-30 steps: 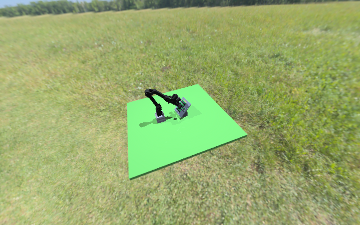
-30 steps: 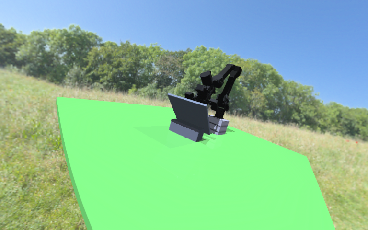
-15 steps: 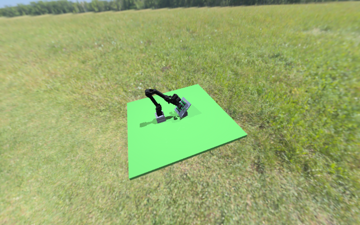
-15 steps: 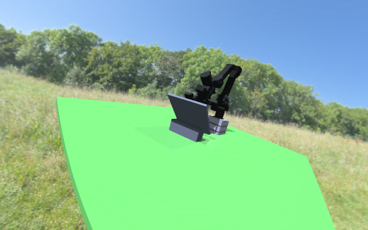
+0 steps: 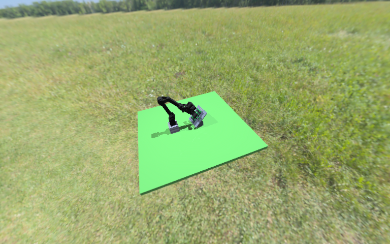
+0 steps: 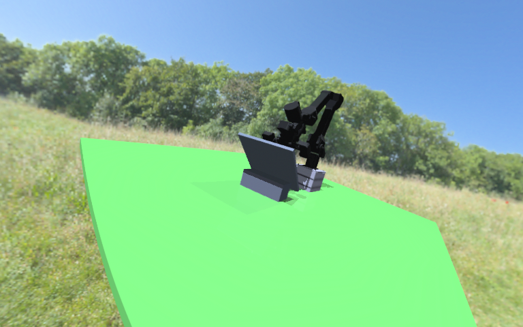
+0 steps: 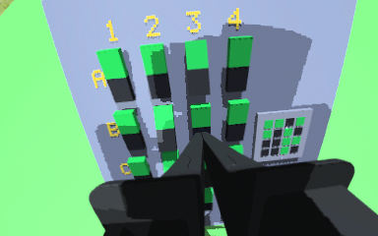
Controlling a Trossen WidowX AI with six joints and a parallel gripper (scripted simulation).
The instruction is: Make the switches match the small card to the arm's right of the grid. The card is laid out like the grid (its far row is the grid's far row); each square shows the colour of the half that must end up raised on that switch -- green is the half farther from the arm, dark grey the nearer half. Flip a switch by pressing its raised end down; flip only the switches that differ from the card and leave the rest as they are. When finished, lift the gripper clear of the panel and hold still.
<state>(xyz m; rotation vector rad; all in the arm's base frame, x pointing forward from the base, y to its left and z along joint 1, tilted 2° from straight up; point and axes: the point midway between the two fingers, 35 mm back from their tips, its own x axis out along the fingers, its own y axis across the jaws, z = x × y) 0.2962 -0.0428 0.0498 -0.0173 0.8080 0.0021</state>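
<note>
Wrist view: gripper [image 7: 202, 134] was seen with fingers pressed together, nothing between them, probably so the joined tips serve as one narrow poker. Tips were held at the near edge of switch B3 [image 7: 200, 116], on the tilted panel [image 7: 320, 59]. Reference card [image 7: 283, 134] was noted just right of the tips. No containers were seen.

Outdoor setting, open grass field [image 5: 86, 71] all around, patchy green and yellowish, blurred toward the edges. Line of leafy trees [image 6: 173, 92] along the horizon, dark green. Clear blue sky [image 6: 270, 34], no clouds, paler near the treeline. Bright daylight, hard shadows cast on the flat bright green desk [image 5: 195, 155], a thin square slab lying straight on the grass, with a darker green edge.
</note>
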